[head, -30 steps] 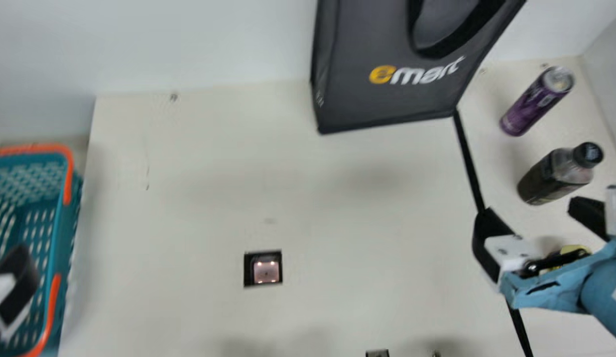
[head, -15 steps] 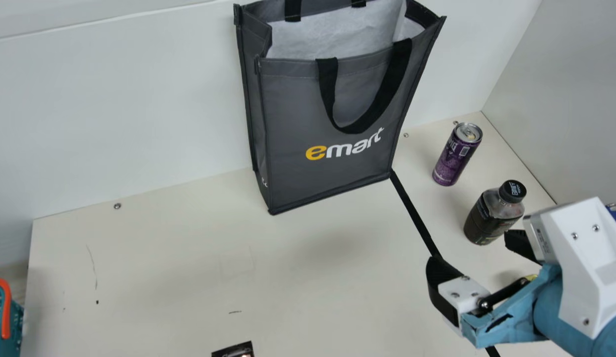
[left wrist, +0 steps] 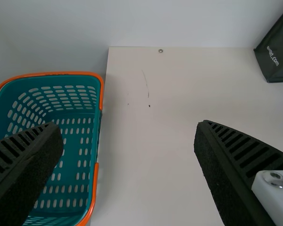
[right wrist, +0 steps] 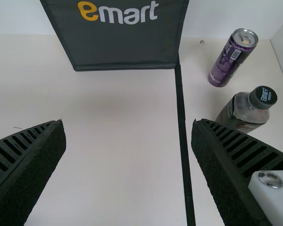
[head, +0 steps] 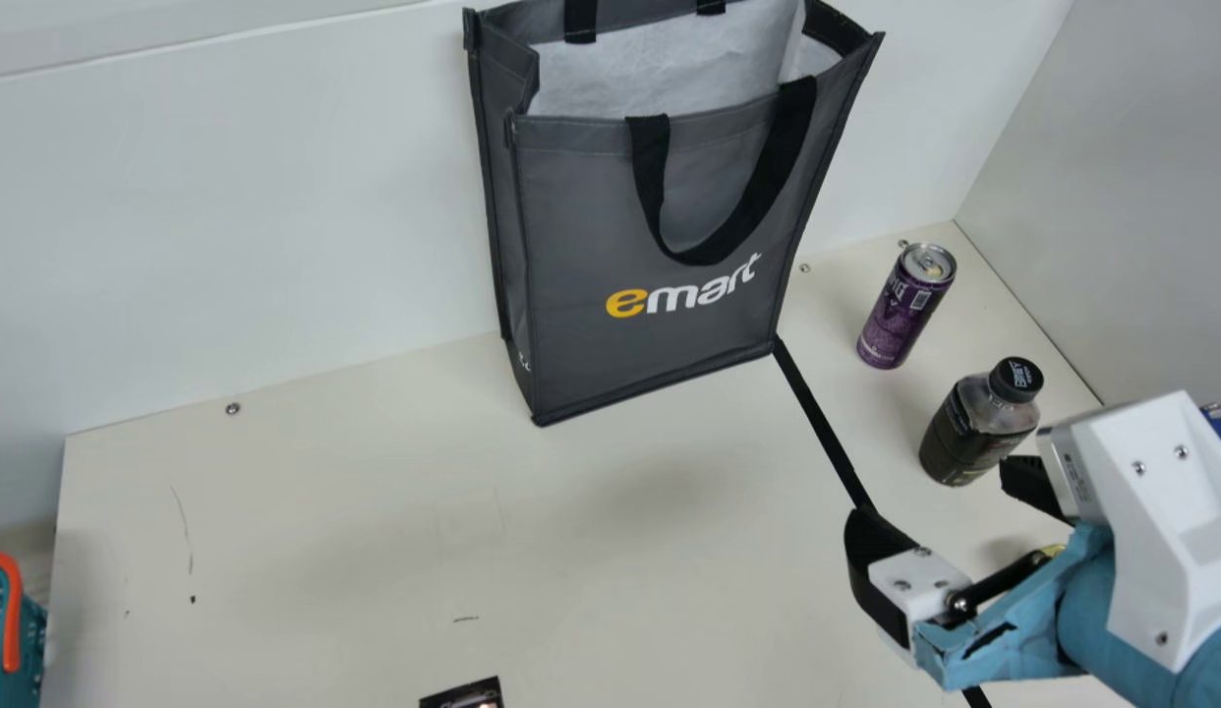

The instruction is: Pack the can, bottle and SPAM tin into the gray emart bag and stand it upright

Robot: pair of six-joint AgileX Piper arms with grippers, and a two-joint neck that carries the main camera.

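Observation:
In the main view my right gripper [head: 950, 526] is open, nearer than the dark bottle [head: 976, 423]. The purple can [head: 901, 313] stands upright behind the bottle. The gray emart bag [head: 669, 206] stands upright at the back wall with its mouth open. A bit of yellow [head: 1051, 553], perhaps the SPAM tin, shows behind the right gripper. In the right wrist view my right gripper [right wrist: 129, 127] has nothing between its fingers; the bag's lower part [right wrist: 125, 49] stands beyond. My left gripper [left wrist: 128, 132], in the left wrist view, is open and holds nothing, one finger over the basket.
A teal basket [left wrist: 80, 155] with orange handles is beside the table's left edge. White walls [head: 227, 197] rise behind and at the right. A black tape line [head: 817, 418] runs from the bag's corner toward the front, and a dark square [head: 463, 694] lies near the front.
The neck camera has turned, shifting the whole main picture between the earliest frame and the later one. Apart from that, nothing has visibly moved.

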